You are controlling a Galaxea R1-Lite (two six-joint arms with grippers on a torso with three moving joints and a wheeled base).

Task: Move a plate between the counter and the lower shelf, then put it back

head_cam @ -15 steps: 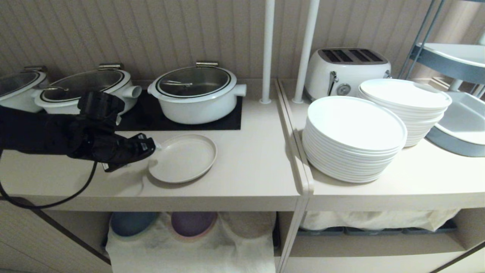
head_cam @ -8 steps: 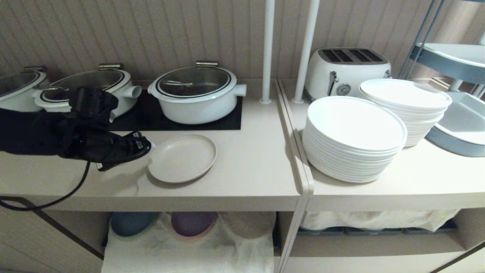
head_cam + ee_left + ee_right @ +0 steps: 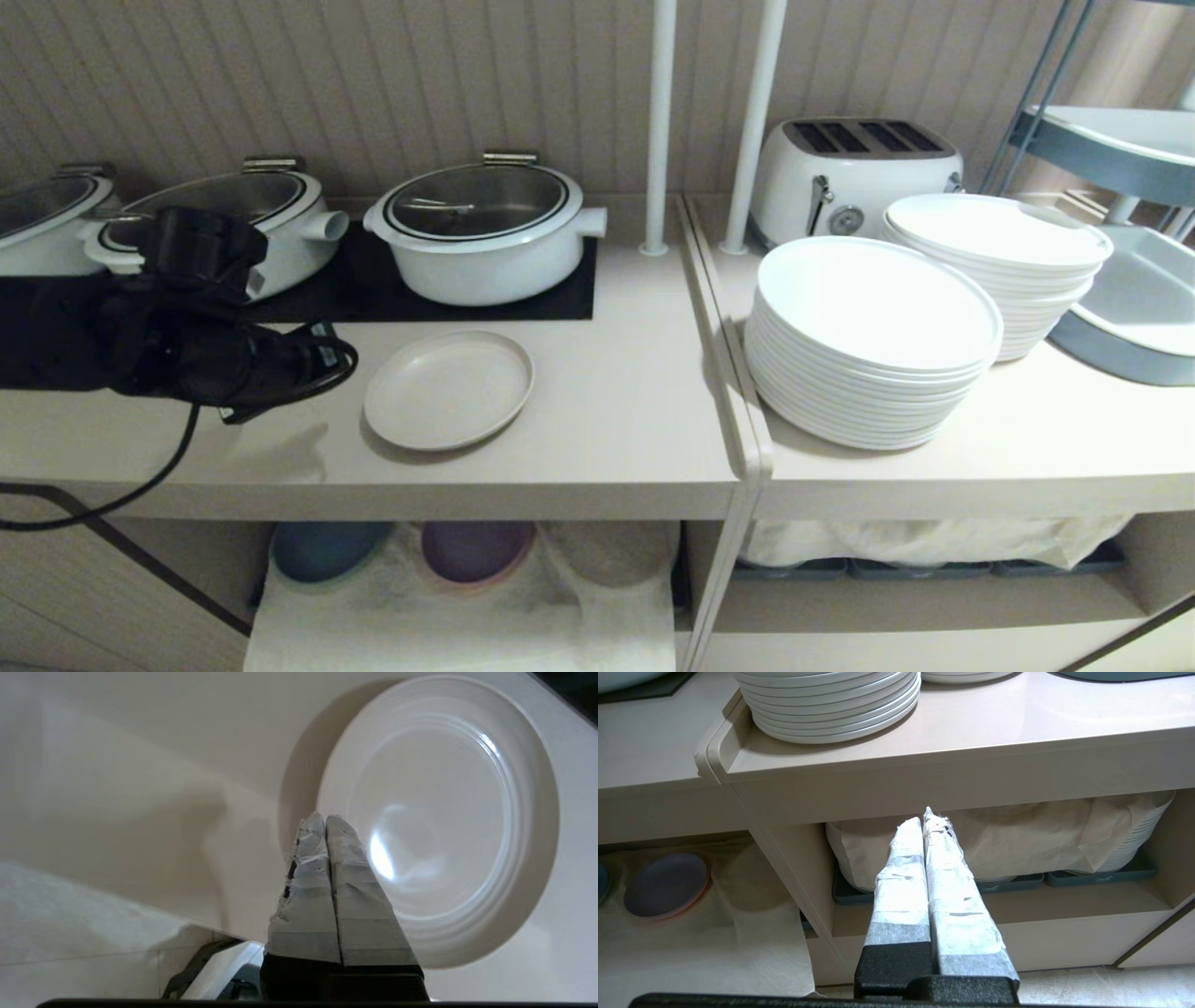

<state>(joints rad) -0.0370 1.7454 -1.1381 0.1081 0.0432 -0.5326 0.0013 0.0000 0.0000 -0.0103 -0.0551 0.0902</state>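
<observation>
1. Left gripper [image 3: 325, 820]: taped fingers pressed flat together, nothing between them. It hangs over the counter [image 3: 597, 411], tips aimed at the near rim of the plate [image 3: 449, 389] but apart from it; no contact visible.
2. Plate: sits flat and upright on the counter, in front of the black hob panel [image 3: 448, 299], well left of the stacked white plates [image 3: 873, 341].
3. Right gripper [image 3: 923, 820]: fingers closed on themselves, empty, low in front of the cabinet and pointing at the bay with the dark trays [image 3: 1008, 882]. It does not show in the head view.
4. Lower shelf [image 3: 467, 597]: white cloth drapes over it; a blue plate [image 3: 327, 549] and a purple plate [image 3: 476, 549] show at the back, partly cut off by the counter's front edge.
5. Hard to read: in the head view the left gripper's tips merge into the dark arm and cable [image 3: 140, 485]; the leftmost pot [image 3: 47, 224] is cut by the frame edge.
</observation>
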